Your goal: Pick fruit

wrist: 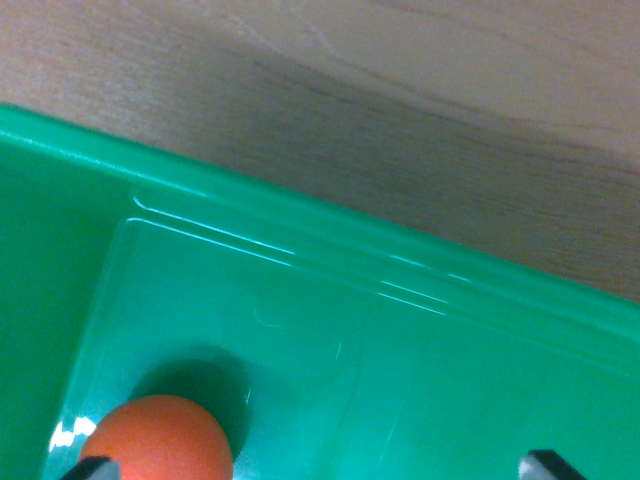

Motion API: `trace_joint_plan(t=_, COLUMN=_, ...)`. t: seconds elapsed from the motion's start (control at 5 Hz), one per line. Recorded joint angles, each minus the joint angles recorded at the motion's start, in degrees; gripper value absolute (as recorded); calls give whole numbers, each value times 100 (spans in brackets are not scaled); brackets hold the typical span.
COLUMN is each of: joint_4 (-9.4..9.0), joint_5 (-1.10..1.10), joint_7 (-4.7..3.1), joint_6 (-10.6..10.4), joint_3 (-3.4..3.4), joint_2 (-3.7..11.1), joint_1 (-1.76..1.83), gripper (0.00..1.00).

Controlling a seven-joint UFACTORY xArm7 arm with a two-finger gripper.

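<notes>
Wooden table (420, 90), green tray (330, 330), orange fruit (160, 440) by claw (320, 468)

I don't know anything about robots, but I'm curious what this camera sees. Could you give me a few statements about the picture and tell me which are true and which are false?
1. An orange fruit lies inside a green tray. True.
2. The tray sits on a blue cloth. False: it rests on a light wooden table.
3. The fruit is at the top of the wrist view. False: it is at the bottom edge, toward the wrist view's left.
4. The gripper shows two fingertips at the bottom edge, set wide apart. True.
5. The tray is full of fruit. False: only one fruit is visible.
</notes>
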Motion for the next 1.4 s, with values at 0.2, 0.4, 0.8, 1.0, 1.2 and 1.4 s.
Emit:
trace_joint_plan(t=0.2, joint_4=0, joint_5=0, joint_7=0, joint_6=0, joint_3=0, joint_2=0, joint_1=0, gripper=0)
trace_joint_plan(t=0.4, joint_4=-228, joint_5=24, joint_7=-120, joint_6=-257, joint_3=28, joint_2=66, joint_1=37, gripper=0)
trace_joint_plan(t=0.8, joint_4=-472, joint_5=49, joint_7=-249, joint_6=-532, joint_3=57, joint_2=136, joint_1=77, gripper=0)
trace_joint_plan(t=1.0, joint_4=-472, joint_5=49, joint_7=-249, joint_6=-532, joint_3=57, joint_2=136, joint_1=77, gripper=0)
trace_joint_plan(t=1.2, joint_4=-695, joint_5=72, joint_7=-366, joint_6=-783, joint_3=84, joint_2=201, joint_1=114, gripper=0)
trace_joint_plan(t=1.4, joint_4=-695, joint_5=72, joint_7=-366, joint_6=-783, joint_3=84, joint_2=201, joint_1=114, gripper=0)
